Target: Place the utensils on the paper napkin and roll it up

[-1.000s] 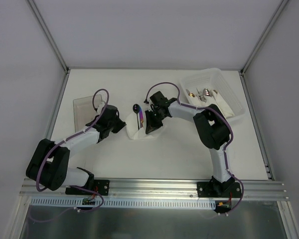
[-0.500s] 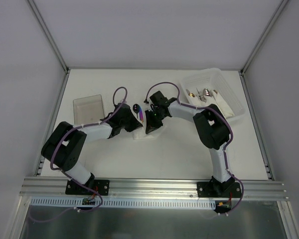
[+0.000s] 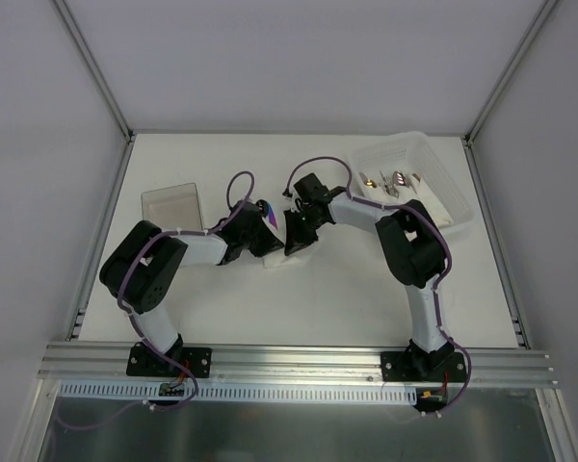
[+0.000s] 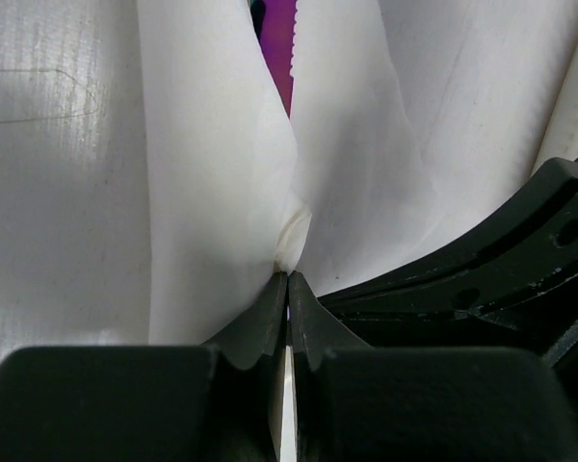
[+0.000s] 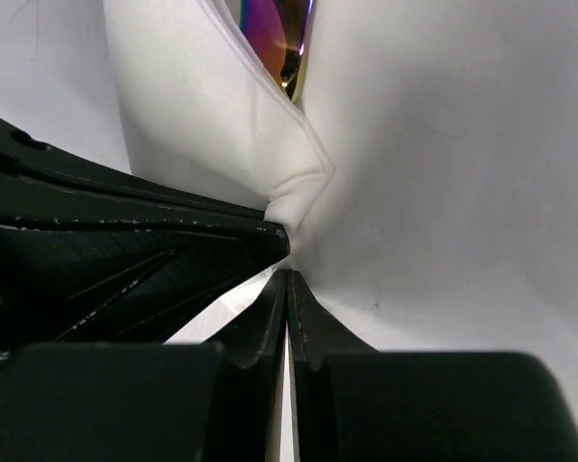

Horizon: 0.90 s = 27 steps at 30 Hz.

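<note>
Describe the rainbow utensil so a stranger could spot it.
At the middle of the white table lies a bunched thin white paper napkin. A slim iridescent purple-rainbow utensil pokes out of its far end; unlike the silvery cutlery in the clear plastic box at right, it shimmers purple.

No text, label, brand or number is showing legibly in any of the three views. The small green circuit board (image 3: pixel 170 388) and the orange one (image 3: pixel 430 396), both at the near rail, are appearing far too small for any marking on them to be read (whether they carry printing at all cannot be told), and the wrist views are showing only plain, unmarked surfaces.
</note>
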Each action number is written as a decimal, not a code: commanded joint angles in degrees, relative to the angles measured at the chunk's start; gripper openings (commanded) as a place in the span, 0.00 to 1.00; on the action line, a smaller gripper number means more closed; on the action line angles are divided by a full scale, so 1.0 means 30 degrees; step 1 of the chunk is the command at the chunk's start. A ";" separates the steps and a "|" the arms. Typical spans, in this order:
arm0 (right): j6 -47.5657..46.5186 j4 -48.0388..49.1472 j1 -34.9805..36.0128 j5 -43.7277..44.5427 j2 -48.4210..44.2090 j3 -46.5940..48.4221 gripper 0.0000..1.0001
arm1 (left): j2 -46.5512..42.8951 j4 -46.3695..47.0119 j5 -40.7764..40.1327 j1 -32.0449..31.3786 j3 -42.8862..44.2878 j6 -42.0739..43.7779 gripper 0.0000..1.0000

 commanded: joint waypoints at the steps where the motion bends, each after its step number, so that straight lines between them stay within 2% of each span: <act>1: -0.0583 -0.0382 -0.0318 0.1345 -0.0037 -0.0565 0.04 | 0.0735 -0.0572 -0.0268 -0.0169 0.0504 -0.0621 0.00; 6: -0.1024 -0.0236 -0.0405 0.1140 -0.1703 -0.1034 0.08 | 0.0941 -0.1572 -0.0561 -0.0140 0.0563 -0.0828 0.00; 14: -0.1433 0.0935 -0.1869 -0.0355 -0.3935 -0.2819 0.11 | 0.1116 -0.2452 -0.0270 -0.0111 0.1031 -0.0330 0.00; 27: -0.1464 0.0878 -0.2281 -0.0063 -0.1446 -0.1768 0.10 | 0.0677 -0.2511 0.0317 -0.0140 0.1940 0.0081 0.00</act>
